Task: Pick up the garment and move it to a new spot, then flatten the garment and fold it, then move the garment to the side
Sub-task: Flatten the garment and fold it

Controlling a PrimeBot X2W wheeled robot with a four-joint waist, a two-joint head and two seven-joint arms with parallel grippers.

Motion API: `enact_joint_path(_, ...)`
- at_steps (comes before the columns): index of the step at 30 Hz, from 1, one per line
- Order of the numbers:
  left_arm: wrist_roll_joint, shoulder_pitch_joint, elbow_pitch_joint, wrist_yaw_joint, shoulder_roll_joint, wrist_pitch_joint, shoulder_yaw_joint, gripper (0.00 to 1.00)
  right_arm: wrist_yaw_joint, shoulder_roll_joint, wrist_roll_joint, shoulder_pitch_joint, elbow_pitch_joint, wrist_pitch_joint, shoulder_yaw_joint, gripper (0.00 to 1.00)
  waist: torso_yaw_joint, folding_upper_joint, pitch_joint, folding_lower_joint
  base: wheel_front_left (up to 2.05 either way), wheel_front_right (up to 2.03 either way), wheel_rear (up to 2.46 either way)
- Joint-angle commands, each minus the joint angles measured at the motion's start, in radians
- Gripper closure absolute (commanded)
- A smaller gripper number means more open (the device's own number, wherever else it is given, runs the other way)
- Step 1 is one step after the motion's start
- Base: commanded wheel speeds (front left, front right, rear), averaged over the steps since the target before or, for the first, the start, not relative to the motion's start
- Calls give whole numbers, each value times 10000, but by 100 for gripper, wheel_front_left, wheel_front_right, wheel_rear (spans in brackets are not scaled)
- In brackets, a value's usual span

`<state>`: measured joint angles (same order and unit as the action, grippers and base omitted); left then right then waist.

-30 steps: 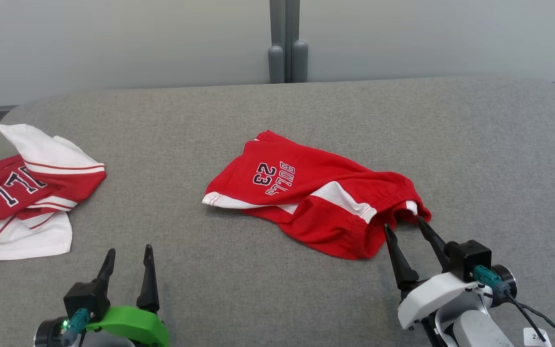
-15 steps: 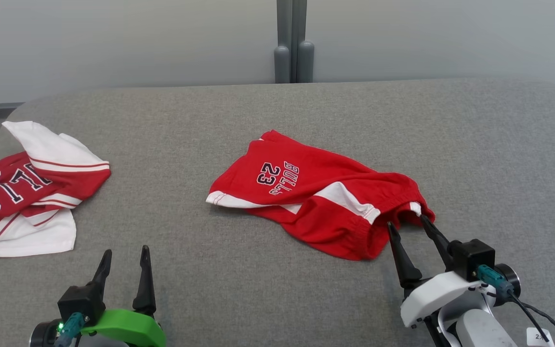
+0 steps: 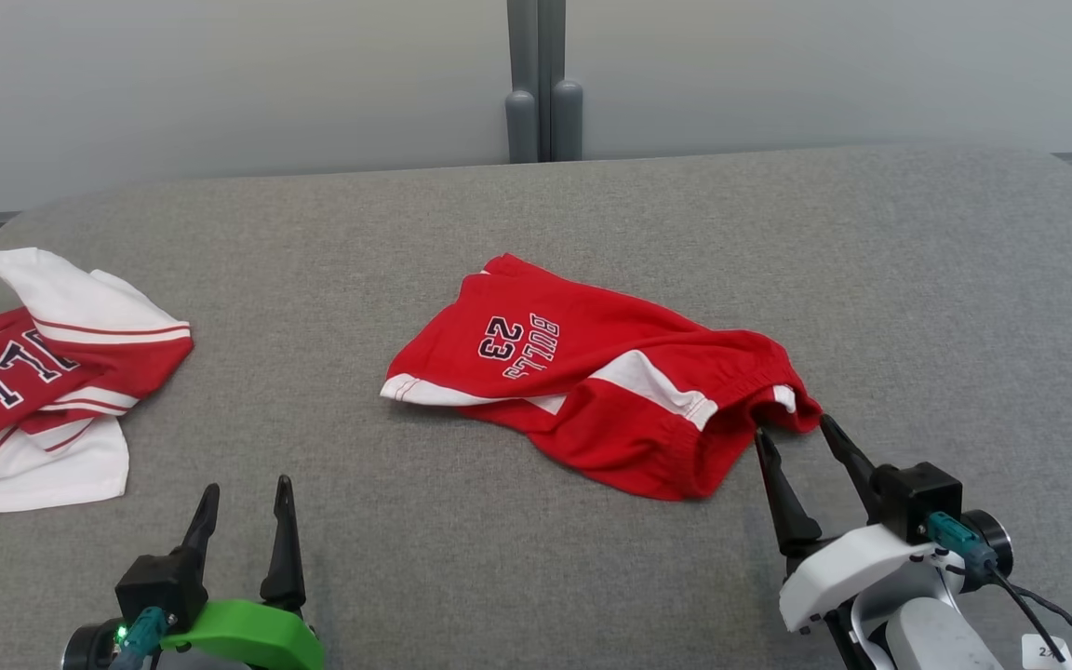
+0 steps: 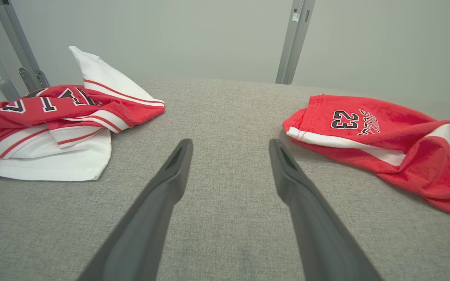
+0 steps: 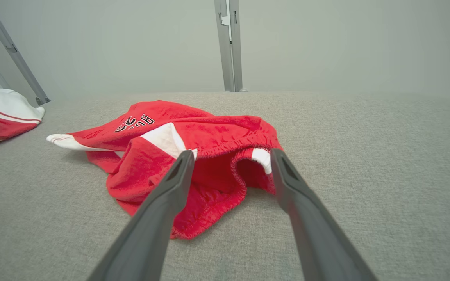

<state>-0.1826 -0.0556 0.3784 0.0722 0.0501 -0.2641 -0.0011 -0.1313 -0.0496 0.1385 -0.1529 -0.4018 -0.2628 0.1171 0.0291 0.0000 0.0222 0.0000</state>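
The garment is a pair of red shorts [image 3: 592,372] with white side stripes and "BULLS 23" print, lying crumpled in the middle of the grey cloth-covered table [image 3: 536,214]. Its elastic waistband gapes toward my right gripper [image 3: 793,428], which stands open just short of that waistband. In the right wrist view the open right gripper [image 5: 231,153] frames the waistband of the shorts [image 5: 178,132], with nothing held. My left gripper [image 3: 248,485] is open above bare table at the lower left. The left wrist view shows the left gripper [image 4: 229,142] empty, with the shorts [image 4: 385,136] off to its right.
A second red and white garment [image 3: 43,372] lies bunched at the table's left edge, also visible as the bunched garment [image 4: 65,121] in the left wrist view. Grey frame posts [image 3: 543,93] stand against the pale wall behind the table. Bare cloth stretches right of the shorts.
The head camera has swung a little, shifting the whole picture. Relative to the shorts, my right gripper sits slightly further right and back from the waistband. Both grippers stay open.
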Motion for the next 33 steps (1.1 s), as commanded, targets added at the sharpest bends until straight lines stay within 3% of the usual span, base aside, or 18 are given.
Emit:
enact_joint_path(1,-2,-9,-52,-32,9,-6,-39,0,9,-25,-16,52,14,-29,47,0,60,0,37,0,0,0,0)
enact_joint_path(11,-308,-169,-331,47,10,-4,-452,0,9,-26,236,-469,-463,-29,765,0,480,0,584,0,0,0,0)
enact_joint_path(23,-585,-575,-323,100,21,-6,-1065,0,10,-26,628,-1156,-1920,-29,1208,2,1380,0,1099,0,0,0,0)
enact_joint_path(24,-587,-588,-340,97,16,-4,-1059,0,10,-28,680,-1195,-1949,-29,1299,57,1377,0,1117,0,0,0,0)
enact_joint_path(25,-584,-583,-363,88,14,-4,-1025,0,9,-32,648,-1209,-1956,-29,1420,97,1337,0,1132,0,0,0,0)
enact_joint_path(33,-591,-695,-296,179,14,-6,-981,0,10,-632,923,-597,-1389,-31,1723,100,380,0,1165,0,0,0,0)
